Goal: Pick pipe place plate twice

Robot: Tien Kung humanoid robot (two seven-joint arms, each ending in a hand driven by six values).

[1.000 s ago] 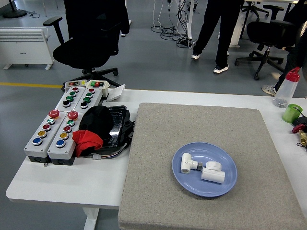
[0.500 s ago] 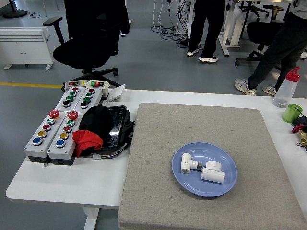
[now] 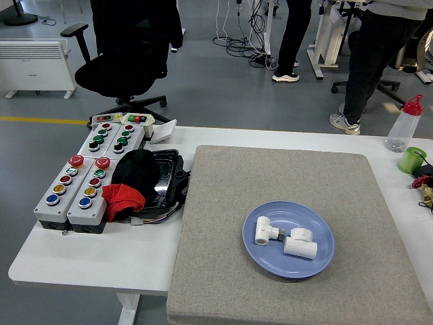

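Observation:
A blue plate (image 3: 316,260) sits on the grey mat (image 3: 291,183) on the white table, right of centre. Two white pipe fittings lie in the plate: one (image 3: 263,231) on its left side and one (image 3: 300,244) on its right side, close together. Neither robot hand is in view.
Grey button boxes (image 3: 84,179) with coloured buttons stand at the table's left, beside a black tray with a black and red cloth (image 3: 132,183). A spray bottle (image 3: 404,122) and a green cup (image 3: 411,160) stand at the far right. Two persons (image 3: 375,47) walk behind the table.
The plate and pipe fittings have not moved. The persons in the background have walked; one has come closer at the upper right.

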